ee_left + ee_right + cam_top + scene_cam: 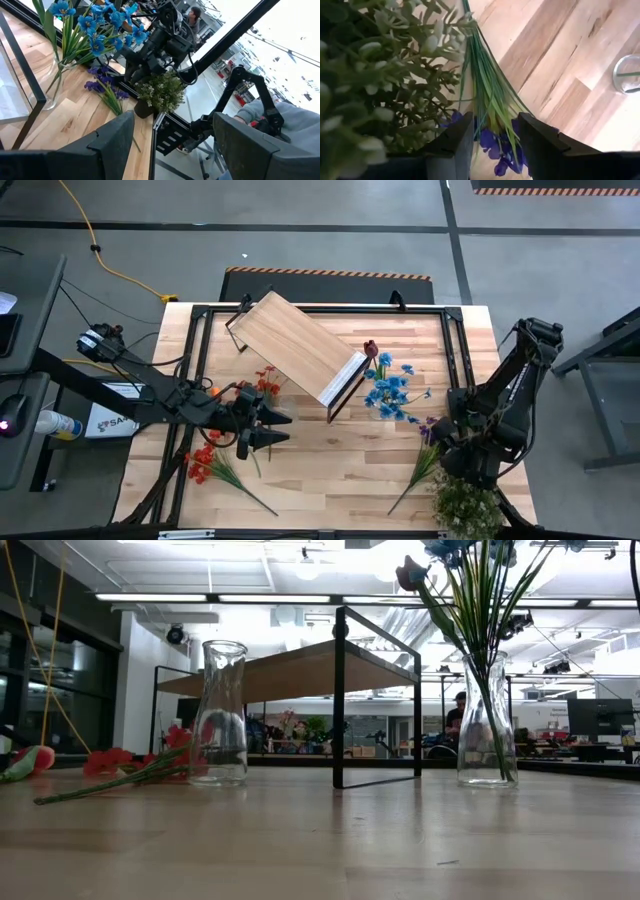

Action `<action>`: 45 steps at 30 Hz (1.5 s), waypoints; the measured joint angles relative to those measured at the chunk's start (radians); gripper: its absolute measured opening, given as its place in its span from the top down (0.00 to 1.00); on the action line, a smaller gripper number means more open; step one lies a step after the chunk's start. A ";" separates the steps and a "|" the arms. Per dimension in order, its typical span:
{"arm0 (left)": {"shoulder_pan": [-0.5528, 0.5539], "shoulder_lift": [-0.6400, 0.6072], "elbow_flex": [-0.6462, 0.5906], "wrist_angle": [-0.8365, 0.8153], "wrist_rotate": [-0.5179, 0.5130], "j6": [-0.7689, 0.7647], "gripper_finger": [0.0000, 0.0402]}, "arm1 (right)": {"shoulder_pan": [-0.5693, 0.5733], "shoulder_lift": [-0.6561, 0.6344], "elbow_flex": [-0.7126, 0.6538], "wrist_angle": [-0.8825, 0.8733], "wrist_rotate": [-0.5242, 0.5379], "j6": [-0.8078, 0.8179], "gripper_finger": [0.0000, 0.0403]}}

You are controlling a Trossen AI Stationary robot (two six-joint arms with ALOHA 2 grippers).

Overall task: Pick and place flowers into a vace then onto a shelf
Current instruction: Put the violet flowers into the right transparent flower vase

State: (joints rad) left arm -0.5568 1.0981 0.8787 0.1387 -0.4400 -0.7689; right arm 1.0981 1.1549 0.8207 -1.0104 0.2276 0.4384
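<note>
Hovering over the left-centre of the tabletop [330, 465], left gripper [268, 428] with fingers apart and holding nothing, just beside an empty glass vase [221, 712]. Lying flat near it, red flower spray [205, 462] toward the front edge, with another red bloom [267, 383] by the shelf's left side. Standing tilted across the middle of the tabletop, the light-wood shelf [295, 345] on its black frame. Standing upright in a second glass vase [487, 725] just right of the shelf, blue flowers [390, 390] and a dark red rose [371, 349]. Reaching down at the front right, right gripper [495, 142] with fingers spread either side of the purple flower spray [492, 107], lying beside the bushy pale green plant [468, 502].
</note>
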 joint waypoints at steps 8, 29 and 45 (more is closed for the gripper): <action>0.000 0.000 0.000 0.000 0.000 -0.003 0.25 | 0.000 -0.006 0.024 -0.015 -0.080 0.032 0.64; 0.000 0.000 0.000 -0.010 0.000 0.001 0.25 | -0.049 -0.037 0.117 -0.166 0.028 -0.097 0.64; 0.000 0.000 0.000 -0.010 -0.023 0.001 0.25 | -0.219 -0.038 0.071 0.020 -0.202 -0.405 0.64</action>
State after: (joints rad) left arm -0.5564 1.0981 0.8787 0.1284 -0.4633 -0.7681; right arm 0.8793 1.1172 0.8919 -0.9907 0.0252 0.0339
